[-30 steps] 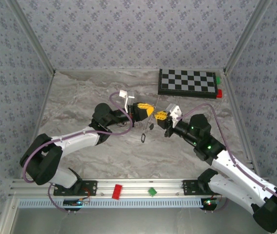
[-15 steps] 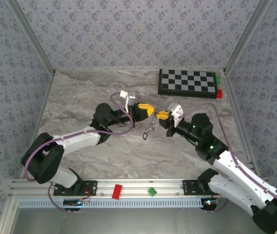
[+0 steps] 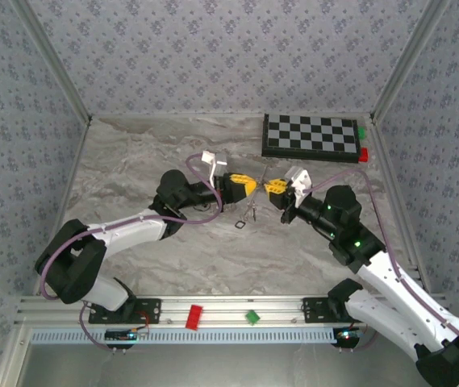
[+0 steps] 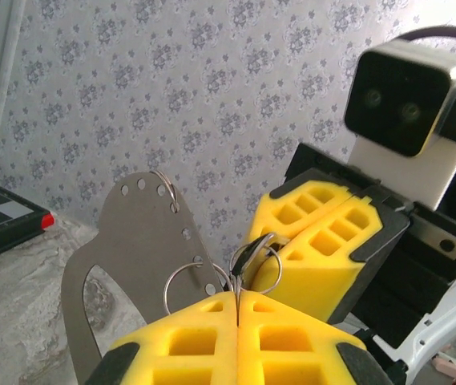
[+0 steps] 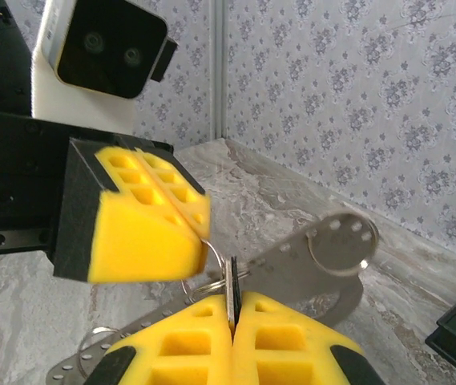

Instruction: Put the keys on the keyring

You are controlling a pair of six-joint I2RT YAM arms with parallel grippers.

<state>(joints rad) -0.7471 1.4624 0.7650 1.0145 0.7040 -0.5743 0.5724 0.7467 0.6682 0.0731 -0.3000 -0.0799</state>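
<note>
Keyring (image 4: 135, 233) | pinched in left hand (image 4: 236, 309) | key (image 5: 232, 285) pinched in right hand (image 5: 232, 309)

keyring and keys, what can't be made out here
- top view: the bits dangling between left gripper and right gripper are too small to tell keys from rings
- left wrist: the keyring's lower end and the small ring's gripped part hide behind the yellow pads
- right wrist: the dark strip pinched in the pads is edge-on, so key or not is unclear

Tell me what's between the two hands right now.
There, small wire rings linked to the grey perforated keyring bridge the gap; the shut left hand and right hand both pinch them, seen in both wrist views.
</note>
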